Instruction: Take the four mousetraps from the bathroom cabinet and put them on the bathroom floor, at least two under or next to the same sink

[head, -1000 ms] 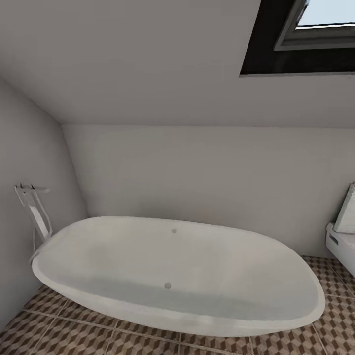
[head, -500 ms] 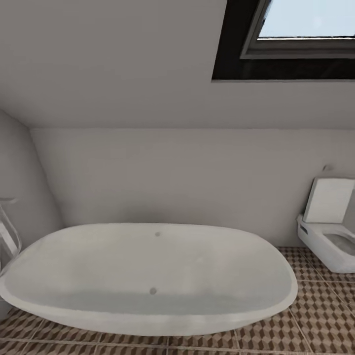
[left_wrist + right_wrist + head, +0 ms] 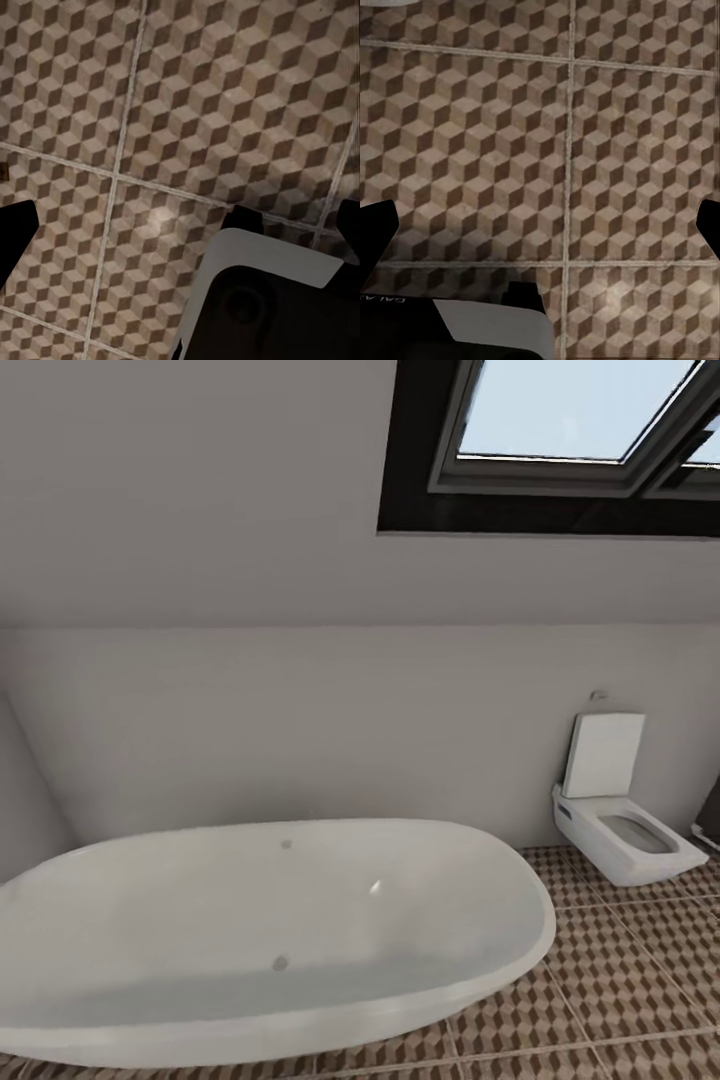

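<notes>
Judging by what shows, the task is at its travelling stage: no cabinet or sink appears, and nothing is carried, but a small brown wooden thing, likely a mousetrap, shows on the floor at the left edge of the left wrist view, so one placement may be done already (none can be confirmed as done).

The head view faces a large white oval glossy bathtub (image 3: 270, 940), the landmark here. Beyond its right end, against the same pale wall, stands a white wall-hung toilet with a raised square lid (image 3: 615, 820). Above the tub, in the sloped ceiling, sits a dark-framed skylight (image 3: 560, 430) showing pale sky.

The one task thing plainly in sight is the bathroom floor (image 3: 620, 980) — large square tiles printed with a brown, beige and white cube pattern, split by pale grout lines. It runs under and to the right of the tub, towards the toilet, and it lies flat and, but for that small wooden thing, bare where visible.

Both wrist cameras look straight down at that same tiling. The left gripper (image 3: 180, 225) shows as two dark fingertips at opposite edges of its picture — spread wide, nothing between them — with a grey-and-black part of the robot below. The right gripper (image 3: 540, 225) is likewise spread apart and empty over the tiles, a dark block edged in grey beneath it.
</notes>
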